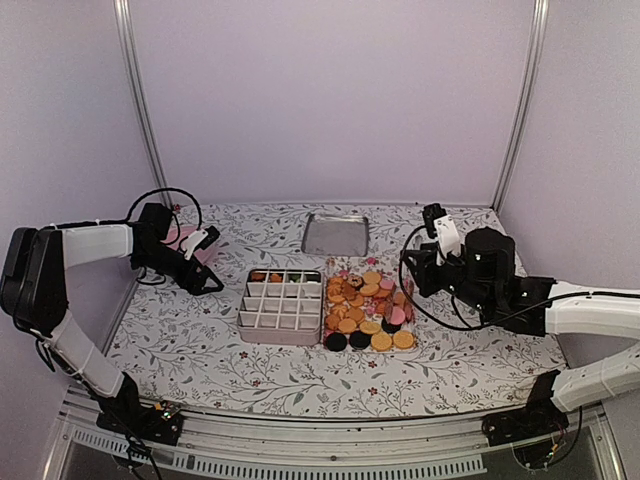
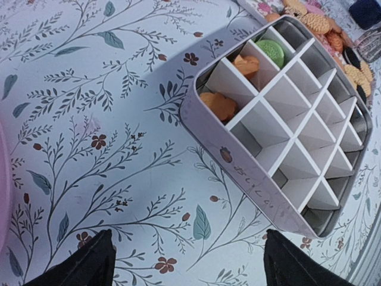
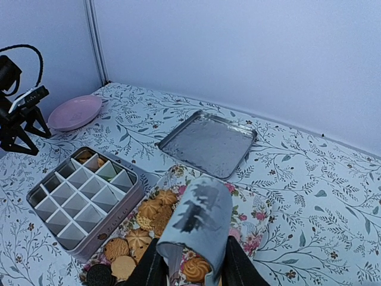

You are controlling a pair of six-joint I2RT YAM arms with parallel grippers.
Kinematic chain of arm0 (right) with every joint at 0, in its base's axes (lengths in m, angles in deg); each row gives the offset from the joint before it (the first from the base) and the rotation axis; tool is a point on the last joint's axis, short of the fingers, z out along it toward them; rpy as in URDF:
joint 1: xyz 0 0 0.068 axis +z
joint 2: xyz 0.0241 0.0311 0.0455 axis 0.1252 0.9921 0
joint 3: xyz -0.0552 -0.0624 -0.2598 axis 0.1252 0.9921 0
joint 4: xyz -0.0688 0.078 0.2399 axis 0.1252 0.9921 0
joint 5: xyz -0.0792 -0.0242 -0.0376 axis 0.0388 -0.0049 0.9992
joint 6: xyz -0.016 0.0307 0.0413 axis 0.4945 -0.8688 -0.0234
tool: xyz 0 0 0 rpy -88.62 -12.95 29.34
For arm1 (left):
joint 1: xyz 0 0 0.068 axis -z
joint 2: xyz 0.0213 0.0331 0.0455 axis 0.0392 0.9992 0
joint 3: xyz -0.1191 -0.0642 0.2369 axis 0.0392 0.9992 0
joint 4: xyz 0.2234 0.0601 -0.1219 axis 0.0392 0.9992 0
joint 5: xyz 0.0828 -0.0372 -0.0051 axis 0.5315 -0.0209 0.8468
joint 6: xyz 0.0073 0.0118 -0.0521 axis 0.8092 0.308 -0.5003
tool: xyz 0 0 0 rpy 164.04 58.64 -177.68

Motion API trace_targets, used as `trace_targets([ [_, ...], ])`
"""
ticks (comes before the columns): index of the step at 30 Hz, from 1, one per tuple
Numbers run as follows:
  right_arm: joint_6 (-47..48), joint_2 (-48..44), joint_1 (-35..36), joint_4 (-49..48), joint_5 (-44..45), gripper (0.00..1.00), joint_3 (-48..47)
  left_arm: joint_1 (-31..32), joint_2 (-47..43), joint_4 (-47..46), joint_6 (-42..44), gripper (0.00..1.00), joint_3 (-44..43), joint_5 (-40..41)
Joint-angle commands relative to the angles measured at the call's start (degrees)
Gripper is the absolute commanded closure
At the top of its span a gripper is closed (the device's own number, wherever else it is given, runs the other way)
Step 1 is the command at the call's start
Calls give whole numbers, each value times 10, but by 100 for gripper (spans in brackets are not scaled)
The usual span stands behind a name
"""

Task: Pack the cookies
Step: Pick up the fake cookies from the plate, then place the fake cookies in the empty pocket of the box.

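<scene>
Top external view shows the cookies (image 1: 365, 305) in a big pile near the middle of the table. Most are golden-orange. Some are black, and some are pink. They lie on a flowery tray (image 3: 256, 223). At 9 o'clock from the pile, just beside it, sits a white box (image 1: 282, 322) with many little square rooms. Two orange cookies and one green cookie (image 2: 271, 50) are in the far row of rooms. The other rooms that show hold nothing. At 12 o'clock from the pile lies a flat silver tray (image 1: 335, 233). A pink plate (image 1: 185, 240) sits at 10 o'clock from the box, well apart from it.

The right gripper (image 1: 412, 285) is at 2 o'clock from the pile, at its edge. Its two dark fingers sit close on each side of a pale blue thing (image 3: 196, 217) with grey smudges. I cannot tell what that thing is.

The left gripper (image 2: 187, 262) hangs at 9 o'clock from the box, above the flowery table (image 1: 200, 340). Its fingers are spread wide and hold nothing.
</scene>
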Motion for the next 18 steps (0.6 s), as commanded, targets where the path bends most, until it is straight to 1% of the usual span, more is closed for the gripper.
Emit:
trace_targets([
  [1,21,14,-1,-40,-33,96,-81,-4,-9,5,-3,13,-14,-11],
  [6,30,81,0,-95,-80,95,-147,-4,-10,3,-1,13,-9,-11],
  [11,31,196,0,-133,-131,95,-243,-5,-12,4,-3,13,-8,-13],
  [15,30,288,0,-148,-152,95,-308,-4,-18,4,-1,13,-5,-14],
  [18,27,331,0,-153,-165,95,-339,-5,-20,4,-1,13,-4,-17],
])
